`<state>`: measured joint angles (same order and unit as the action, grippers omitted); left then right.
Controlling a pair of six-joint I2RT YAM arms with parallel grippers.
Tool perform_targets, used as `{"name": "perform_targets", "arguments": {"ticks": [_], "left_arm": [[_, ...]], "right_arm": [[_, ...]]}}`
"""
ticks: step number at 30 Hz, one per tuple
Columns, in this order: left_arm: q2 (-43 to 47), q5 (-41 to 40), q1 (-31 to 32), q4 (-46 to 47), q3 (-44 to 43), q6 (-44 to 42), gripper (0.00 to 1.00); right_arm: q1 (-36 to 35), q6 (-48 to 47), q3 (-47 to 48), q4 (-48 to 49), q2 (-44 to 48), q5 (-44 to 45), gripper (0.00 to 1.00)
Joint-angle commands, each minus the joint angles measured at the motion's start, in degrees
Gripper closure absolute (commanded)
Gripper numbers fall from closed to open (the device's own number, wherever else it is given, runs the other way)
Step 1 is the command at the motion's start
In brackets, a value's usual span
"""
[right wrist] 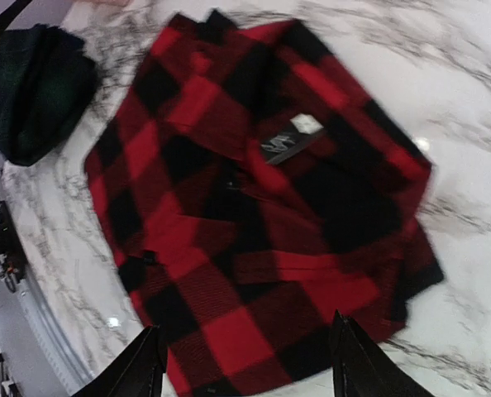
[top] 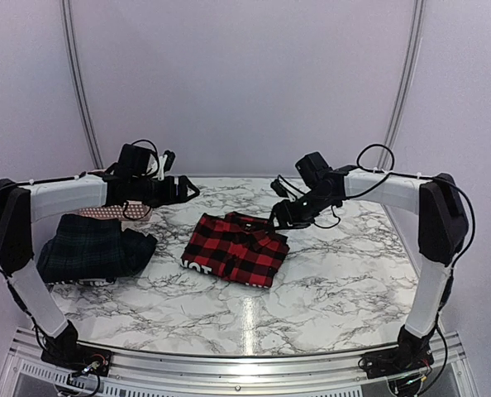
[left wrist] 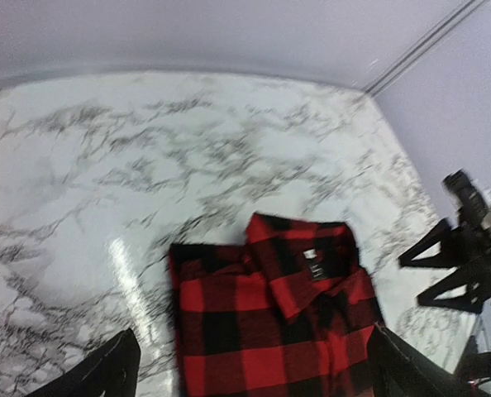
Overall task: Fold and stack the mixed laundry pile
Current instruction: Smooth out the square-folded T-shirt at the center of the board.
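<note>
Red and black squares mark the piece in hand: the red-and-black checked shirt lies folded into a compact rectangle at the middle of the counter. Its collar points to 12 o'clock, and a strip of white lettering shows at its 7 o'clock corner. My left hand hangs above the counter off the shirt's 10 o'clock side, spread wide with nothing in it. My right hand hovers close over the 1 o'clock corner by the collar. Its fingers are parted, and the cloth shows flat and free below them. I judge both hands are kept open and off the fabric so the fold holds its shape. The dark green plaid garment sits bunched at 9 o'clock, well apart. To my eye the fold is done, and the stacking is not.
</note>
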<state>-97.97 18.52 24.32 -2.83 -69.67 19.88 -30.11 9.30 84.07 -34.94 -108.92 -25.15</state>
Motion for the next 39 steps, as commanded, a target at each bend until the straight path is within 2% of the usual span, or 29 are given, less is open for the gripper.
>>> {"name": "perform_targets", "arguments": {"ticks": [1,4,7,11,15,18,22,25,30,32,39], "left_arm": [[-0.57,13.21,0.34,10.82,4.06,6.26,0.01],[-3.46,17.5,3.24,11.78,4.96,7.25,0.01],[-6.48,17.17,6.59,11.59,6.75,7.87,0.01],[-8.26,14.53,8.86,12.09,11.32,10.92,0.01],[-3.35,10.41,9.84,11.53,17.04,12.66,0.01],[3.23,6.45,9.83,6.35,17.63,9.9,0.01],[11.47,-0.57,8.97,1.03,17.71,8.37,0.01],[16.38,-3.96,7.5,0.92,19.49,10.55,0.01],[18.3,-2.14,4.26,5.63,24.07,18.12,0.01],[16.77,-1.74,3.91,5.47,23.77,19.94,0.01],[12.41,-3.16,3.9,5.91,23.68,25.53,0.01]], "right_arm": [[-7.45,6.98,0.76,5.86,-1.61,-10.78,0.37],[-10.42,7.88,0.04,7.41,-4.57,-11.5,0.38],[-10.85,8.73,-5.68,10.67,-6.1,-12.83,0.4],[-9.58,6.14,-13.55,9.53,-7.16,-9.91,0.42],[-5.28,2.62,-20.63,6.99,-5.46,-5.48,0.44],[-2.02,-0.4,-22.83,4.31,-2.82,-2.03,0.45],[-1.17,-3.79,-20.69,0.79,0.54,2.0,0.46],[-2.02,-5.81,-18.09,0.26,3.92,4.99,0.47],[-11.67,-8.98,-11.7,4.55,10.32,12.11,0.47],[-15.68,-9.17,-9.31,7.16,9.11,14.15,0.48],[-26.39,-12.51,2.18,7.44,-2.07,17.12,0.56]]}}
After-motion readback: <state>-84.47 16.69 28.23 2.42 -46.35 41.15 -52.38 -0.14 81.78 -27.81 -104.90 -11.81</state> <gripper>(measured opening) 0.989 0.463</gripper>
